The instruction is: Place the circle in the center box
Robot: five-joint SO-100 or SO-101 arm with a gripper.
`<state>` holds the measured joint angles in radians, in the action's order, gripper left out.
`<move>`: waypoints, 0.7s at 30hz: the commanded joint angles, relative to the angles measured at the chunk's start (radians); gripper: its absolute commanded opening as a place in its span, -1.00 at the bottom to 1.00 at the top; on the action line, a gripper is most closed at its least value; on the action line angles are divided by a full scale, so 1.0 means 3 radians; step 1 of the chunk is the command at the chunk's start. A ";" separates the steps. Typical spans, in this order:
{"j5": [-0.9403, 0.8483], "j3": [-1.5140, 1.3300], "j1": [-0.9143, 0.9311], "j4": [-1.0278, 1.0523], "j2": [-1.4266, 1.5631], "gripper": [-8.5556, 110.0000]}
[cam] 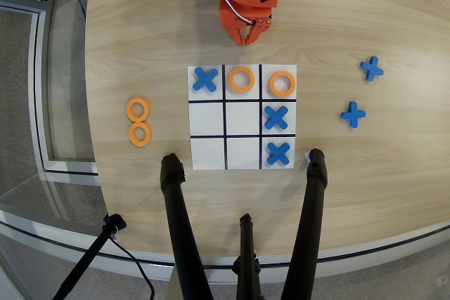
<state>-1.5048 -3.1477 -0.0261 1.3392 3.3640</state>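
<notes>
**Orange Arm Waits Above the Game Board**

In the overhead view, the orange gripper (245,37) sits at the top of the wooden table (394,166), just above the white board (242,117). Its two fingers point down at the board. They look almost closed, and they hold nothing.

The center box (242,118) is empty and white, with black lines all around it.

Two orange rings are on the board: one in the top middle box (241,79) and one in the top right box (282,83). Two more orange rings (138,109) (140,133) lie on the table to the left of the board, touching each other.

A blue cross (204,79) is in the top left box. Another (275,116) is in the middle right box, and one more (278,152) is in the bottom right box. Two spare blue crosses (372,69) (353,114) lie on the table to the right.

Black tripod legs (179,230) stand at the bottom.
</notes>
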 commanded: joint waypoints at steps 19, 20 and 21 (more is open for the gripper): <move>-0.0302 0.0547 0.0215 -0.0066 -0.0588 -0.71; -0.0302 0.0649 0.0256 -0.0077 -0.0695 -0.71; -0.0302 0.0762 0.0312 -0.0092 -0.0813 -0.71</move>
<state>-1.5907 -3.0204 0.0245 1.3254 3.1891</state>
